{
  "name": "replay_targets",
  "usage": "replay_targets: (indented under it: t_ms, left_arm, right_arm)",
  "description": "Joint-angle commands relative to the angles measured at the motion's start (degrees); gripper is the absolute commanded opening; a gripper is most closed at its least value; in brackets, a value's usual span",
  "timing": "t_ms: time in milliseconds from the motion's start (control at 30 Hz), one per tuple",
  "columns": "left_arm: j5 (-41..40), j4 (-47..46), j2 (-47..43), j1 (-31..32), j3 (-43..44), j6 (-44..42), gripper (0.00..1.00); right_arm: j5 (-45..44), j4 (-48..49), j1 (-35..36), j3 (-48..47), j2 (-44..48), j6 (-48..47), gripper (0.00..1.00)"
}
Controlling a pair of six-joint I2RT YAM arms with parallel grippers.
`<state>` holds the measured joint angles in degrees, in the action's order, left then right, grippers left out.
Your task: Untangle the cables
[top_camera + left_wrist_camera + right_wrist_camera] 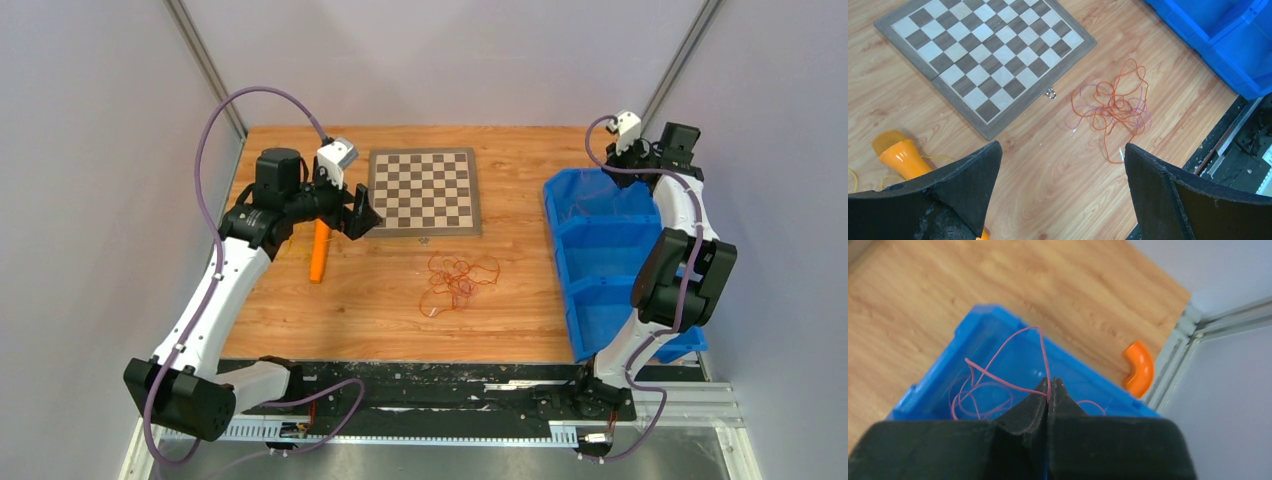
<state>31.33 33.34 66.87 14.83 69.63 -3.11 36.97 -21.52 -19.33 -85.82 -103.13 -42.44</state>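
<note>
Thin orange cables [1115, 106] lie tangled on the table [380, 320] (pinkish strands among them).

The wooden table [380, 310] carried a folding chessboard [424, 190] lying flat toward its far edge, a small metal clasp [1050, 93] on the board's near side. An orange cylinder [319, 250] lay left of the board, with a thin yellow wire [852, 176] on the wood just beside it. A tangle of thin cables [458, 280], reddish-orange with paler pinkish strands, lay near the middle, apart from the board. A row of blue bins [600, 250] stood along the right side. An orange pipe elbow [1139, 369] lay at the table's edge.
</note>
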Motion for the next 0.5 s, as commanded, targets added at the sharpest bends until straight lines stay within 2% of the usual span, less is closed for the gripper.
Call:
replay_targets:
  t_ms: [0,100,233,367,467]
  left_arm:
    - [-0.9,0.5,-1.6,-0.5,-0.2,-1.9,1.0]
    - [-2.0,1.8,-1.3,-0.6,0.0,-2.7,1.0]
    - [-4.2,3.8,-0.8,-1.0,1.2,-3.1,1.0]
    - [-4.4,8.1,0.6,-3.8,3.7,-2.3,1.0]
    - [-2.2,11.9,2.0,-10.0,5.1,-1.3,1.0]
  right_arm:
    - [1.0,-9.7,-0.2,0.5,1.1,-14.0,0.02]
    - [0.3,-15.1,-0.2,-3.1,-2.2,-14.4,0.15]
    - [-1.9,-19.3,-0.2,-7.9,-4.3,-11.5,0.53]
    - [-1.2,-23.1,-0.2,-10.2,-2.7,-10.5,0.69]
    - [1.0,-26.4,-0.2,-10.9,-0.1,-9.5,0.82]
